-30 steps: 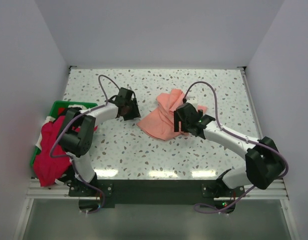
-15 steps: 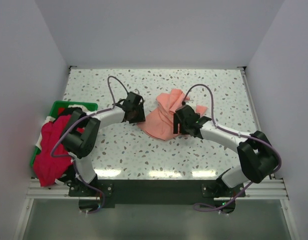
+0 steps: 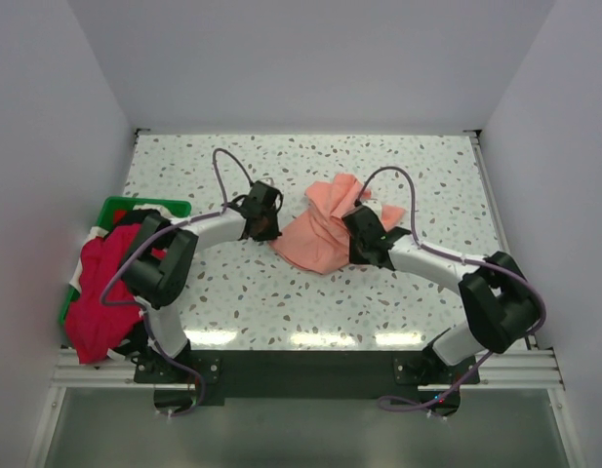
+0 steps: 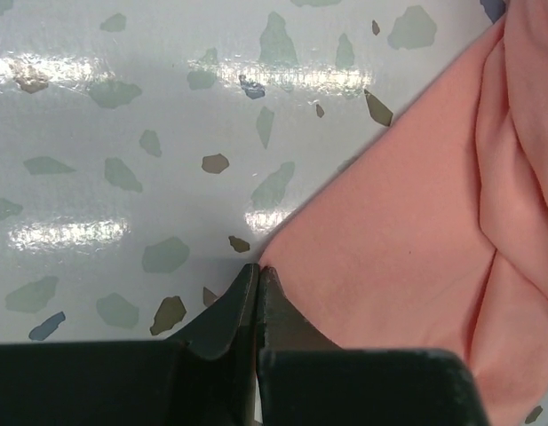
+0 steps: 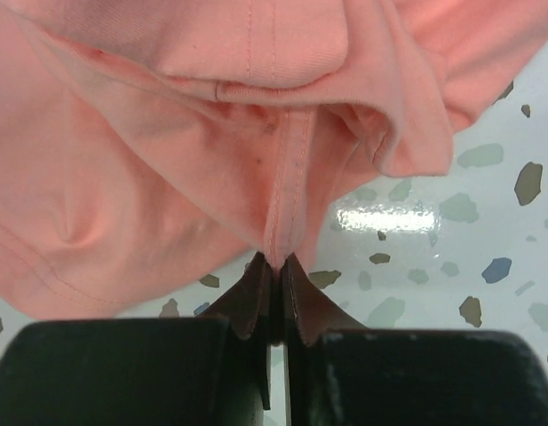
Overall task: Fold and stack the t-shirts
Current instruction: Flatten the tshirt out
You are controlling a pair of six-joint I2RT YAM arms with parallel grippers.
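Starting at our right gripper (image 5: 275, 266), we see its jaws pressed together on a stitched ridge of the crumpled salmon-pink cloth t-shirt (image 5: 149, 177). The shirt rises straight ahead of the fingertips and spreads to both sides. Our left gripper (image 4: 258, 271) is closed as well, its tips meeting exactly at a pointed corner of the same garment. We cannot tell whether any cloth is caught between them. From that left gripper the shirt fans out ahead and to the right, its straight edge running diagonally away, while white speckled tabletop (image 4: 123, 133) shows ahead and to the left. From above, the two grippers flank the heap, so we judge that spreading it turns on drawing them apart along the line between them. Well off to the left gripper's outer side, a crimson red cloth t-shirt (image 3: 94, 297) drapes over a green plastic bin (image 3: 135, 207).
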